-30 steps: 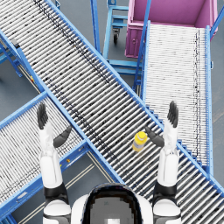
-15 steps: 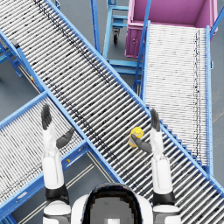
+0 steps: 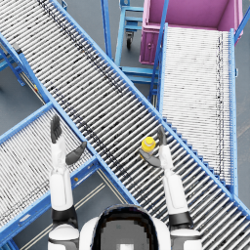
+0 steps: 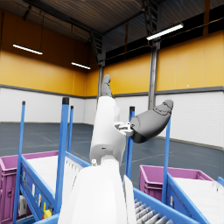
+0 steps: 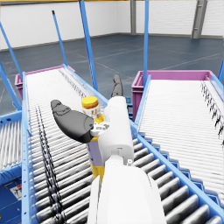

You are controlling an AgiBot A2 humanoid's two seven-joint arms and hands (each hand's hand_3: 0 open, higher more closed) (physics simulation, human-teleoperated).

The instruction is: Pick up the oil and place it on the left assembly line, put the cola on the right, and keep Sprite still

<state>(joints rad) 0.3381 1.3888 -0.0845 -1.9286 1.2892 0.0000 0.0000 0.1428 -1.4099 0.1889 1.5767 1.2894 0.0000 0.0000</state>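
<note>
Item: oil bottle (image 3: 148, 145), yellow cap, yellow body. It stands on the middle roller conveyor (image 3: 97, 97), on the near stretch, toward that belt's right-hand rail. Its long axis is upright, cap on top.

Item: right hand (image 3: 157, 150). We log it as spread and holding nothing. The thumb (image 5: 70, 119) juts out on one side of the bottle and the fingers point up on the other, so the bottle sits in the gap just beside the palm, on the side toward the robot's left. We cannot tell whether the palm touches it.

Item: left hand (image 3: 61, 145). Fingers are apart and raised, the thumb is out to the side, and it grips nothing. It hangs over the inner rail of the left assembly line (image 3: 24, 156), well apart from the bottle.

Item: right assembly line (image 3: 195, 88), with a pink bin (image 3: 195, 12) at its far end.

Judgement: we rate the right hand far the nearer and already placed for a side grasp. The coming move turns on closing thumb and fingers across the upright body below the cap, without tipping the bottle on the rollers.
</note>
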